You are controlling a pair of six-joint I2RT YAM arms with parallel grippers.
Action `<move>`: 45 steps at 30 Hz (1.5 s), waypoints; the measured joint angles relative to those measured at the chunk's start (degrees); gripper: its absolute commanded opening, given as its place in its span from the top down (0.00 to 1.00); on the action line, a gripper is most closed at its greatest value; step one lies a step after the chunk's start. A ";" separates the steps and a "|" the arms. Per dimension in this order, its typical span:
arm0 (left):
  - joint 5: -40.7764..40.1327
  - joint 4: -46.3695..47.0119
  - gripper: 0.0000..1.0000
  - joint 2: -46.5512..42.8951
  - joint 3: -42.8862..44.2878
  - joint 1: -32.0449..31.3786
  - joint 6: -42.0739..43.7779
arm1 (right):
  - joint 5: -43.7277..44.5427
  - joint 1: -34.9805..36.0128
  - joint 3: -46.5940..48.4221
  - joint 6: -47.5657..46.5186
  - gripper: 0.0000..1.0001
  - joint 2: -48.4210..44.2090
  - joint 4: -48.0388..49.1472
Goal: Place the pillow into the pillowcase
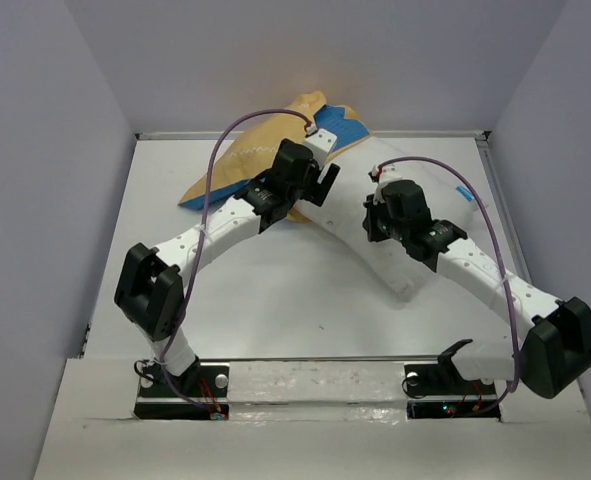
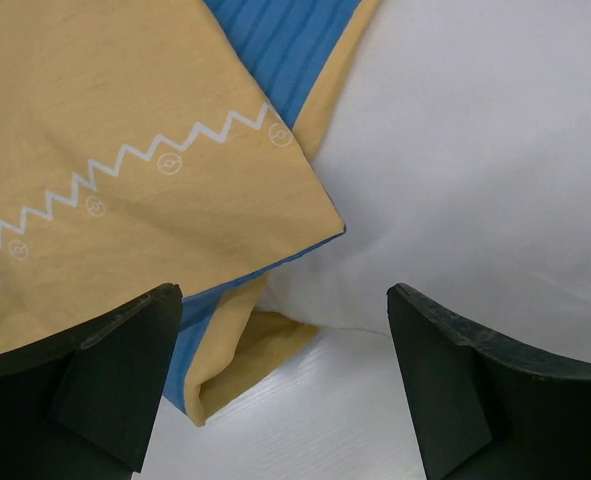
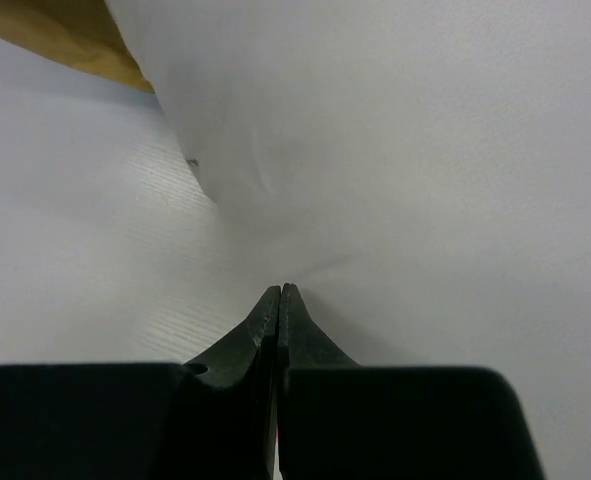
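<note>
The pillowcase (image 1: pixel 237 165), mustard-yellow with a blue side, lies crumpled at the back of the table. In the left wrist view its yellow face (image 2: pixel 125 150) has a white zigzag line and its open mouth (image 2: pixel 230 355) faces me. The white pillow (image 1: pixel 350 235) lies to its right, one end touching the pillowcase. My left gripper (image 1: pixel 317 190) is open and empty, with jaws wide apart (image 2: pixel 285 400), well above the table where the pillowcase mouth meets the pillow (image 2: pixel 475 150). My right gripper (image 1: pixel 373 212) is shut, and its tips (image 3: pixel 280 292) are empty, over the pillow.
The white table (image 1: pixel 275 290) is boxed in by grey walls at the left, back and right. A purple cable loops over each arm. A corner of the pillowcase (image 3: pixel 65 35) shows at the top left of the right wrist view.
</note>
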 measured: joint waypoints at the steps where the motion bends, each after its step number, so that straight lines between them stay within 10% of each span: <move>1: -0.20 -0.42 0.07 0.50 0.13 0.09 0.52 | -0.20 0.00 0.00 0.24 1.00 0.39 0.00; 2: -0.72 -0.68 0.07 0.83 0.13 0.17 0.94 | -0.42 0.00 0.00 0.44 1.00 0.79 0.00; 7: -4.13 -1.55 0.12 3.54 1.62 0.20 2.95 | -1.40 0.00 0.00 1.01 0.18 1.84 -0.02; 11: -6.01 -1.86 0.37 8.02 7.21 0.33 4.70 | -1.49 0.09 0.11 1.07 0.09 1.77 0.09; 13: -6.38 -1.90 0.87 10.19 9.81 0.96 5.95 | -0.33 0.42 1.05 0.61 0.03 2.14 -0.24; 17: -5.95 -1.95 1.00 11.58 11.69 2.14 6.88 | 2.73 0.48 5.05 -0.96 0.00 5.75 -0.07; 20: -5.51 -1.86 1.00 11.56 12.31 3.87 6.88 | 6.14 0.76 11.74 -3.52 0.11 15.02 0.68; 23: -4.13 -1.70 1.00 11.26 12.37 5.84 6.60 | 8.68 0.94 16.96 -6.71 0.88 23.82 0.22; 24: -3.67 -1.73 1.00 11.10 12.37 6.58 6.34 | 9.84 1.16 18.53 -7.15 1.00 26.49 0.26; 30: -6.64 -2.08 1.00 7.32 12.33 10.82 3.72 | 11.52 5.01 18.51 -12.96 1.00 29.24 2.19; 41: -30.18 -0.74 1.00 -11.43 11.02 23.23 2.56 | 2.62 27.50 -0.72 -11.45 1.00 3.08 -0.79; 44: -31.34 0.04 0.16 -10.34 14.69 24.44 3.10 | 1.99 27.28 -2.97 -8.15 1.00 -4.55 -5.18; 45: -30.73 -0.70 0.08 -8.00 17.09 25.35 2.60 | 2.27 26.84 -3.23 -7.34 1.00 -6.21 -6.05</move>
